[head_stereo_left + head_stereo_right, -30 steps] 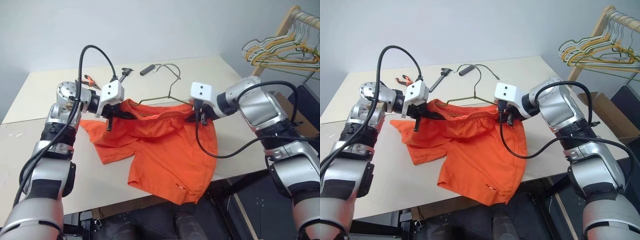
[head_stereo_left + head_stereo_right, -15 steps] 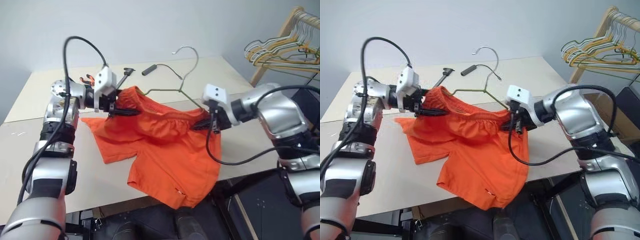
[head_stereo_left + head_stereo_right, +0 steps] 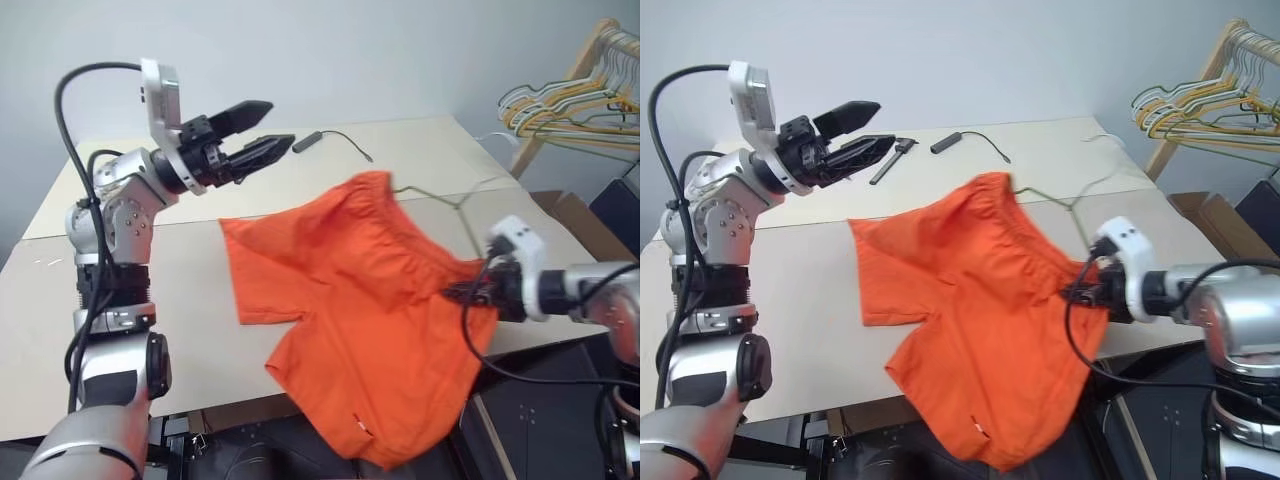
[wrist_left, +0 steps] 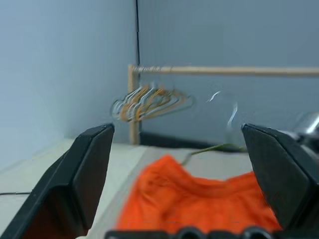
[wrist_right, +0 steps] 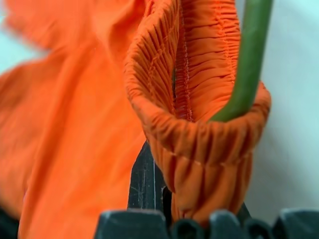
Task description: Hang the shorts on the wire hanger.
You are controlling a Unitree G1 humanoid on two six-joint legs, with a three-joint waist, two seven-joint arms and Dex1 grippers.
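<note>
The orange shorts lie spread on the table, their lower leg hanging over the front edge. The thin wire hanger sticks out of the waistband at the far right of the shorts, and the rest of it is hidden in the fabric. My right gripper is shut on the bunched waistband, with the hanger's wire running through that fold. My left gripper hangs high above the table's back left, open and empty, well clear of the shorts.
A black cable with a plug and a black tool lie at the table's far side. A wooden rack with several hangers stands at the right, with a cardboard box below it.
My left gripper let go of the shorts, opened wide and rose. My right gripper pulled the shorts and hanger to the right and toward the front edge.
</note>
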